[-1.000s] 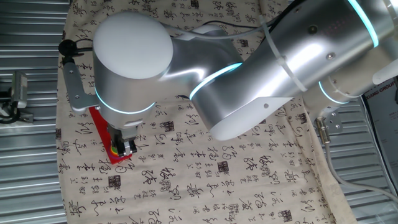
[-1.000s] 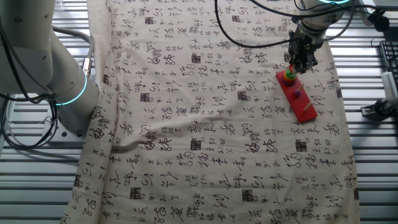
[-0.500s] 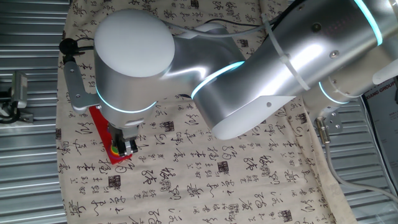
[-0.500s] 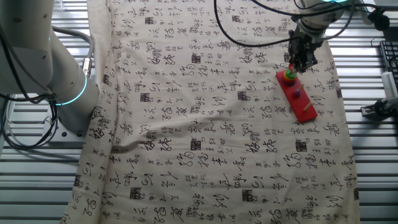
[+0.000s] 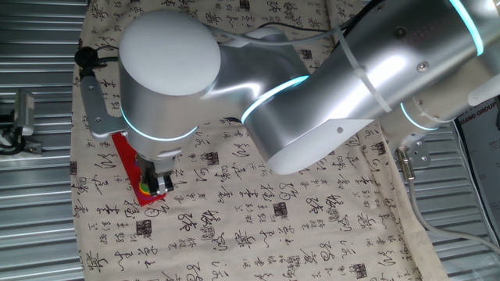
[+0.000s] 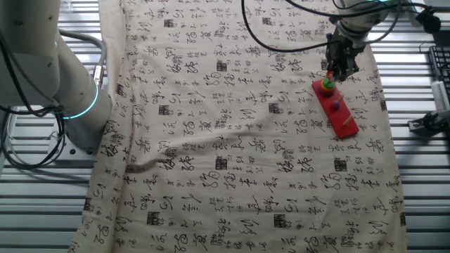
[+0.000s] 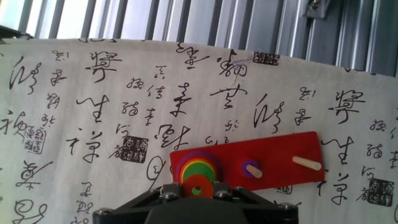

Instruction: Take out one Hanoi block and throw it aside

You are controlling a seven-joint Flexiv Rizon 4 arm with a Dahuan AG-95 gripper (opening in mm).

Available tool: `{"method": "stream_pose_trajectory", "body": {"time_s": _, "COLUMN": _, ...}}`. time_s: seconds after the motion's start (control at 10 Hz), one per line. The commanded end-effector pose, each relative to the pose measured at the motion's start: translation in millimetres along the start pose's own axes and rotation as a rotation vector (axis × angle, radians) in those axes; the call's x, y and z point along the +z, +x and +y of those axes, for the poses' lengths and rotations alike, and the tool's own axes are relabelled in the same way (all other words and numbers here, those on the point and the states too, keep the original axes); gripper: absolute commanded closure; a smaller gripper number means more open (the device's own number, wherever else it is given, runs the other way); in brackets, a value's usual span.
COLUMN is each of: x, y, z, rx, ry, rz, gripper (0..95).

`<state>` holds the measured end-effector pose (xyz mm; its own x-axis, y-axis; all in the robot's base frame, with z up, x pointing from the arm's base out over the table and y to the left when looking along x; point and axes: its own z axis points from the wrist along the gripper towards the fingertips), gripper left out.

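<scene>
The claw [image 6: 342,73] hangs just over one end of the red peg board [image 7: 273,163]; its fingers are closed on a block. The orange-red Hanoi block [image 7: 198,184] is held between its fingertips, above the coloured stack on the end peg

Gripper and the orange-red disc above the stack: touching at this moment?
Yes. In the hand view the gripper sits right at the orange-red disc, holding it between its fingertips above the stack.
</scene>
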<state>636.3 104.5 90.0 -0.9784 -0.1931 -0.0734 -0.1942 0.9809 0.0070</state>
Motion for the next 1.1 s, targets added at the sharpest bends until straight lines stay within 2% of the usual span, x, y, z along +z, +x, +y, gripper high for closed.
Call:
{"method": "stream_pose_trajectory", "body": {"time_s": 0.1, "x": -1.0, "y": 0.3, "z": 0.5, "rx": 0.001, "ry": -0.001, "rz": 0.000, "gripper": 95.0}}
{"method": "stream_pose_trajectory", "body": {"time_s": 0.5, "x": -3.7, "y": 5.0, "z": -0.1, "rx": -0.001, "ry": -0.001, "rz": 0.006, "gripper": 95.0}}
{"method": "stream_pose_trajectory", "body": {"time_s": 1.1, "x": -5.8, "y": 24.8, "z": -4.4, "rx": -0.009, "ry": 0.001, "rz": 0.002, "gripper": 95.0}}
